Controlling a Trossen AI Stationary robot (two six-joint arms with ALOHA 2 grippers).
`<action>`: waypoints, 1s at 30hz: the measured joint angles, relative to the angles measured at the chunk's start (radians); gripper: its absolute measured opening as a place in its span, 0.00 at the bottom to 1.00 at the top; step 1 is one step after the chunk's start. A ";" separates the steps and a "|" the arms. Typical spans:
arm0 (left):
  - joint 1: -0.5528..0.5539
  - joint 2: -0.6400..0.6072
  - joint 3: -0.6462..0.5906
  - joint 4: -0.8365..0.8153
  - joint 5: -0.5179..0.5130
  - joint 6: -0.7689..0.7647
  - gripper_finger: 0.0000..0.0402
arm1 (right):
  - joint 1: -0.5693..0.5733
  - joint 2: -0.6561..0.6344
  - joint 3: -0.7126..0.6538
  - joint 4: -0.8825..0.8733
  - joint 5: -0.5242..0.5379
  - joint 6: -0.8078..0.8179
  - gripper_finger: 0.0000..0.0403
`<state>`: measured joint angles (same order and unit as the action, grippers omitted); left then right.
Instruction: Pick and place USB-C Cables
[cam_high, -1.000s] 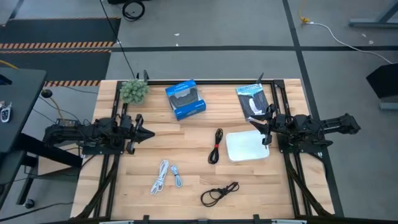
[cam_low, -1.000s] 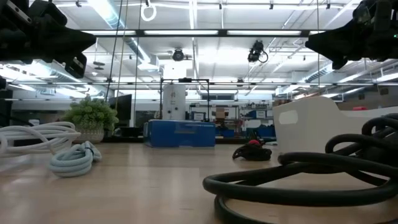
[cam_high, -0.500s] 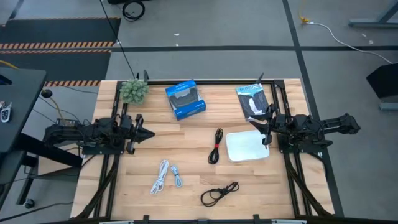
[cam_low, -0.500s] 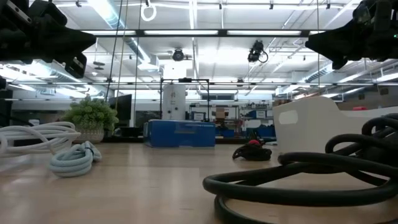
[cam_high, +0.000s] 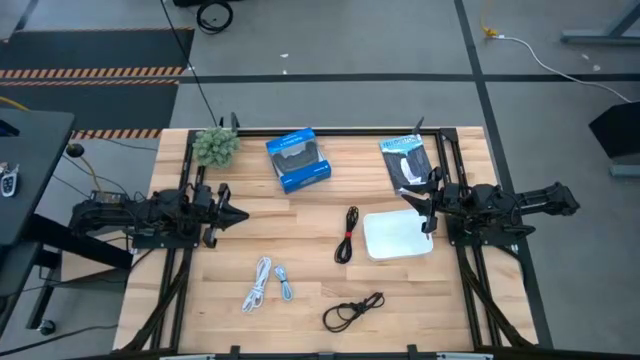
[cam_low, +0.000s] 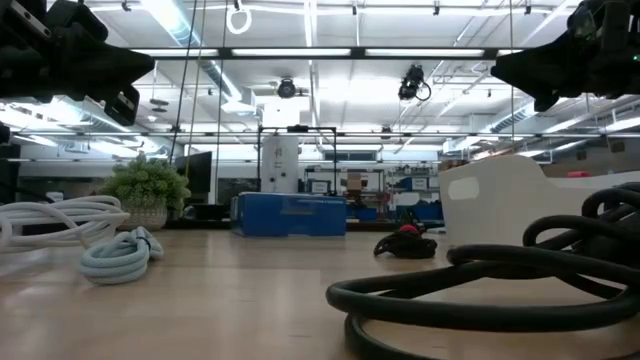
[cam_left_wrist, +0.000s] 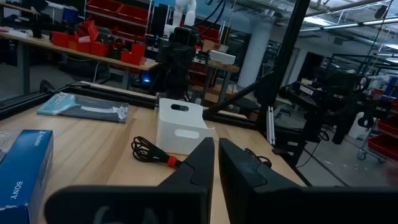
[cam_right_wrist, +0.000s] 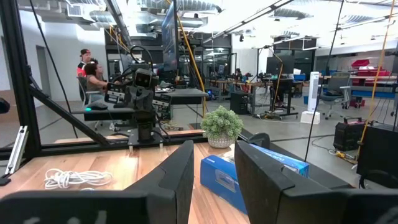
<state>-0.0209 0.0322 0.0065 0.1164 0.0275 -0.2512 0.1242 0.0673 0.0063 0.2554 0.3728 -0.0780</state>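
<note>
Cables (cam_high: 264, 284) lie mid-table, well apart from both edge-parked arms.

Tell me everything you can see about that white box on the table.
The white plastic box is squarish with rounded corners and an open top; the left wrist view shows a slot handle in its wall. It sits upright on the wooden table, near the right hand. A black cable with a red band lies beside it, apart.

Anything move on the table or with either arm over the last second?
Nothing visibly changed: left gripper and right gripper hover where they were, holding nothing, and all four USB-C Cables lie untouched on the table.
</note>
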 joint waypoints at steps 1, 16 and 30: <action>0.000 0.000 0.000 0.000 0.000 0.000 0.07 | 0.000 0.000 0.000 0.000 0.000 0.000 0.31; 0.000 0.000 0.000 0.000 0.000 0.000 0.07 | -0.004 0.000 0.000 0.110 0.000 -0.010 0.31; 0.000 0.000 0.000 0.000 0.000 0.000 0.07 | -0.004 0.012 0.032 0.674 -0.107 0.188 0.31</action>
<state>-0.0209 0.0322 0.0067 0.1164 0.0273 -0.2512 0.1200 0.0790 0.0386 0.9294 0.2655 0.1104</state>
